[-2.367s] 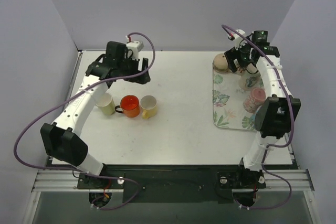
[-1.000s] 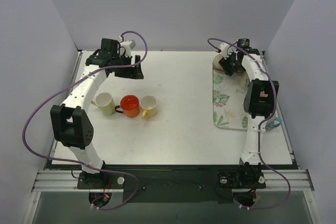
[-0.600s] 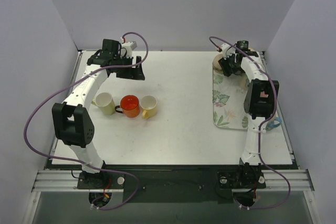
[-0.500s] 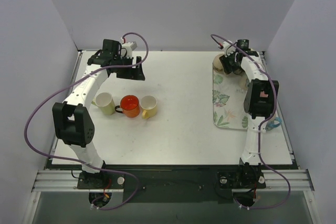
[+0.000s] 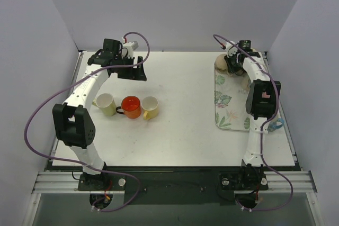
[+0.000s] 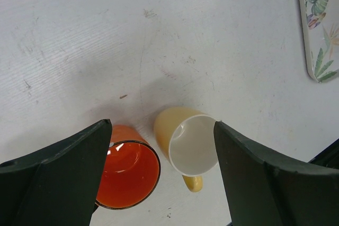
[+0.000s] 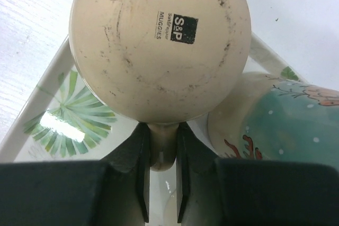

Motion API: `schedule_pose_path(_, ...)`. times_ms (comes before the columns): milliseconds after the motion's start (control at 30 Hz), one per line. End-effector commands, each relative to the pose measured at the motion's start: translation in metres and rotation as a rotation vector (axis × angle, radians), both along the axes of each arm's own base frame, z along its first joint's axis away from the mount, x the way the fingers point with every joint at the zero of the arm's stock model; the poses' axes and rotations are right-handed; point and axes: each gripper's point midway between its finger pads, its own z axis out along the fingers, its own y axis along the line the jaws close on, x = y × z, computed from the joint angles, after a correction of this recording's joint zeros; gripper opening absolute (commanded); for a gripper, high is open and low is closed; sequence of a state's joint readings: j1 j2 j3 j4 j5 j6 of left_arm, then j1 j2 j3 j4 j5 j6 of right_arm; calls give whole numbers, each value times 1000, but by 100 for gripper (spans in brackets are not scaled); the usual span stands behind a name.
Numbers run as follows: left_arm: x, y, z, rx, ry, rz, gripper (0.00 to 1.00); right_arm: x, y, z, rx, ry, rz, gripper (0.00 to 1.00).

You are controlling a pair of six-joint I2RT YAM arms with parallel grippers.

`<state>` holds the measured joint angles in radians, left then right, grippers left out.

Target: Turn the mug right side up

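A beige mug (image 7: 159, 46) stands upside down at the far corner of the floral tray (image 7: 63, 109), its stamped base facing up. My right gripper (image 7: 162, 146) is shut on its handle, which is pinched between the two fingers. From above, the mug (image 5: 221, 65) shows just left of the right gripper (image 5: 233, 63). My left gripper (image 6: 162, 130) hangs open over the left part of the table, holding nothing.
A teal painted mug (image 7: 280, 115) stands right beside the beige one on the tray (image 5: 228, 115). On the table sit a pale yellow mug (image 5: 106, 103), an orange mug (image 5: 131, 106) and a yellow mug (image 5: 150, 107), all upright below the left gripper (image 5: 131, 72).
My right gripper's fingers have closed onto the beige mug's handle. The left arm has barely moved and stays open.
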<state>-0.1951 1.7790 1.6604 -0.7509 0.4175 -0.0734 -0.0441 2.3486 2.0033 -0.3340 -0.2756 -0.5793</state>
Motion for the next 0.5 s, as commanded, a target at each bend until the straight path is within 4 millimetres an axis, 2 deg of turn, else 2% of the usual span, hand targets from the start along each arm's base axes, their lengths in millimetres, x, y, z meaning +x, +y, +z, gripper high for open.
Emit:
schedule_pose_path(0,3,-3,28,-27,-69,-21,88,-2,5,5,-22,24,24,0)
schedule_pose_path(67,2,-4,32,-31,-78,-27,88,-6,6,9,-28,24,25,0)
schedule_pose_path(100,1,-4,36,-33,-84,-28,88,-7,7,19,-24,9,23,0)
schedule_pose_path(133,0,-4,37,-32,-88,-32,88,-10,11,19,2,12,14,0)
schedule_pose_path(167,-1,-4,41,-34,-98,-34,88,-9,13,36,21,-24,7,0)
schedule_pose_path(200,-2,-3,42,-34,-102,-36,88,-9,17,41,62,-48,-22,0)
schedule_pose_path(233,-3,-3,47,-35,-115,-37,88,-9,19,62,80,-102,-35,0)
schedule_pose_path(267,-5,-2,49,-36,-126,-38,88,-9,23,66,111,-134,-64,0)
schedule_pose_path(300,-6,-3,50,-38,-130,-41,88,-10,24,90,124,-197,-73,0)
schedule_pose_path(333,-8,-2,53,-40,-143,-42,88,-11,27,94,143,-234,-90,0)
schedule_pose_path(367,-9,-2,54,-44,-148,-44,88,-14,28,115,154,-280,-94,0)
schedule_pose_path(400,-11,-3,55,-48,-152,-48,88,-14,31,116,175,-302,-102,0)
schedule_pose_path(433,-11,-3,55,-51,-154,-48,88,-16,33,130,183,-334,-105,0)
schedule_pose_path(467,-13,-4,57,-56,-158,-52,88,-18,34,128,189,-334,-115,0)
